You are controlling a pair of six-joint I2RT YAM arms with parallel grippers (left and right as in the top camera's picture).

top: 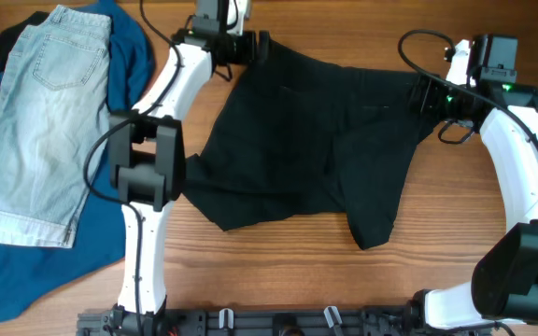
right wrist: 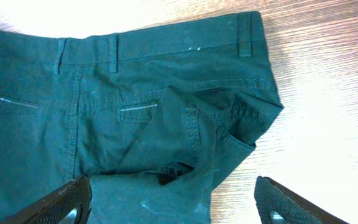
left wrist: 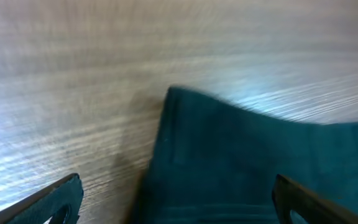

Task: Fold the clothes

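On wooden table (top: 278,271), rumpled black shorts (top: 316,140)

Matt black cloth shorts (top: 316,140) on smooth wood-grain table (top: 278,271)

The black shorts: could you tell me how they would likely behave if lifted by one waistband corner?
Probably floppy: the black shorts lie rumpled, one corner folded over itself. Likely to sag and drape, since they spread so wide.

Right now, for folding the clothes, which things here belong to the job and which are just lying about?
Job:
black shorts
left hand, open at one corner of them
right hand, open at the other end

Lying about:
denim shorts
blue garment underneath those
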